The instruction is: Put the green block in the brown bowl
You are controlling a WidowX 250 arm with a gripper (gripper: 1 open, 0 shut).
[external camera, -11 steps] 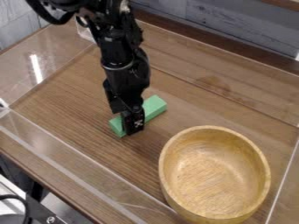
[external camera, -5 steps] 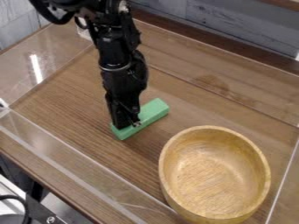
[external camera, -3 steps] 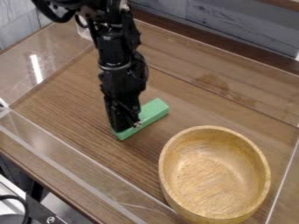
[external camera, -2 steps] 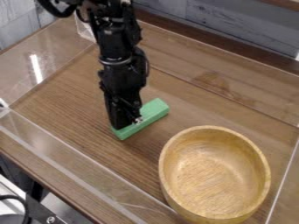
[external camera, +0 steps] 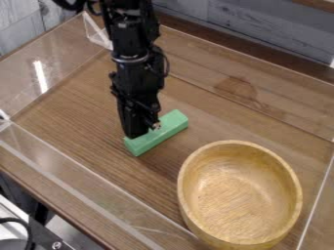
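Observation:
The green block lies slantwise on the wooden table, left of centre. My gripper points straight down with its black fingers raised just above the block's near left half, so that part of the block is hidden. The brown bowl, large, round and empty, stands at the front right, a short way from the block's right end.
The wooden table is bounded by a low clear plastic wall along its front and left edges. A grey brick-patterned wall runs behind it. The dark arm rises from the gripper toward the top left.
The arm has crept upward a little, and the wrist has turned slightly. The fingers are now above the block, which sits at nearly the same spot in the picture.

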